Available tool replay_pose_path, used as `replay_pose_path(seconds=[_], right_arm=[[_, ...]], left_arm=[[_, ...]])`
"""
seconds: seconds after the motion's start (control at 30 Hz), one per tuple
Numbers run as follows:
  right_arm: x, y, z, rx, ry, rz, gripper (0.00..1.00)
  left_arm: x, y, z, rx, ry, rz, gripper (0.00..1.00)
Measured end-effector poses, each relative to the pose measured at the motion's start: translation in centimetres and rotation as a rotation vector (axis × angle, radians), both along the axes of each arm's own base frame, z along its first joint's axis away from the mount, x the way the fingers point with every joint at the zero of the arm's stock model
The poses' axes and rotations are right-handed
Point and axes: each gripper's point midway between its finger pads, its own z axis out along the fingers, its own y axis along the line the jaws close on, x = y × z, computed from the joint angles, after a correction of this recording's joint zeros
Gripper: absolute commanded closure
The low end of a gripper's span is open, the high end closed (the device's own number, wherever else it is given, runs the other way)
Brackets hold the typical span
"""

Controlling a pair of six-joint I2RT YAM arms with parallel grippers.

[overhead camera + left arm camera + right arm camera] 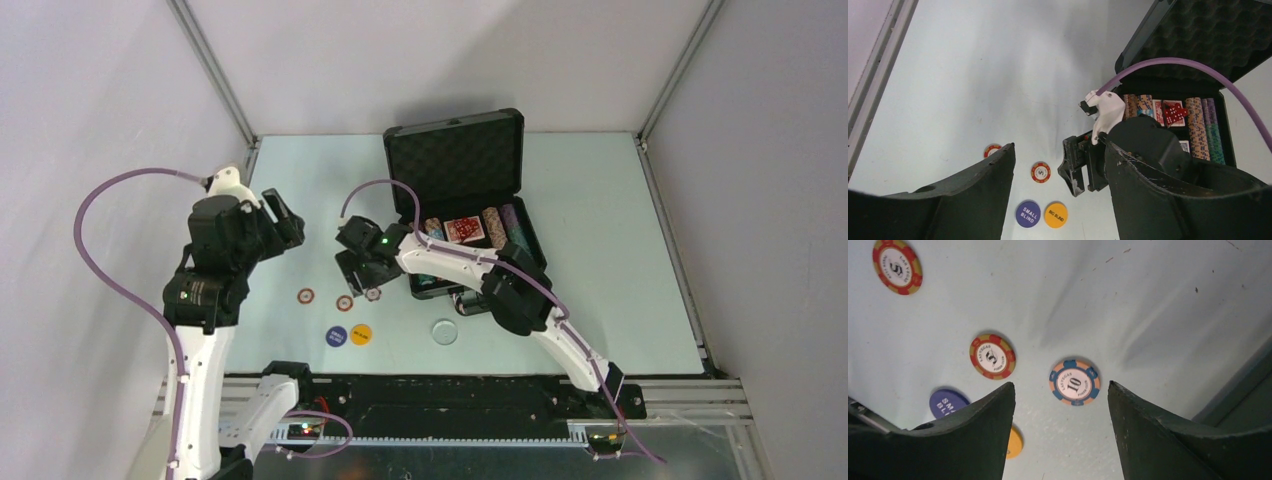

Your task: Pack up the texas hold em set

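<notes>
The black case [455, 160] stands open at the back, its foam lid up. Its base holds rows of striped chips [512, 228], a card deck [464, 230] and red dice [1174, 114]. On the table lie two red 5 chips [306, 296] [345, 302] and a blue-and-orange 10 chip [373, 294]. My right gripper [358, 275] is open just above the 10 chip [1074, 382], which sits between and just ahead of its fingertips. My left gripper [288, 218] is open and empty, raised to the left. The second deck is not seen.
A purple SMALL BLIND button [336, 336] and a yellow BIG BLIND button [361, 334] lie in front of the chips. A pale round button [444, 331] lies to their right. The right arm stretches across the case's front left corner.
</notes>
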Motion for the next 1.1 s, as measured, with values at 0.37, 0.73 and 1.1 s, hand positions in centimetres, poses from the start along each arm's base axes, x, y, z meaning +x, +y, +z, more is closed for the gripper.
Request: replay_pose_path(seconds=[0.37, 0.73, 1.1], right_arm=[[0.8, 0.1, -1.9, -0.065, -0.026, 0.0, 0.37], [0.6, -0.8, -2.3, -0.126, -0.055, 0.01, 0.42], [-0.3, -0.9, -2.5, -0.158, -0.073, 0.043, 0.4]], left_arm=[[-0.2, -0.1, 0.1, 0.003, -0.005, -0.008, 0.28], [-0.2, -0.3, -0.6, -0.002, 0.013, -0.019, 0.28], [-0.3, -0.5, -0.6, -0.007, 0.012, -0.03, 0.28]])
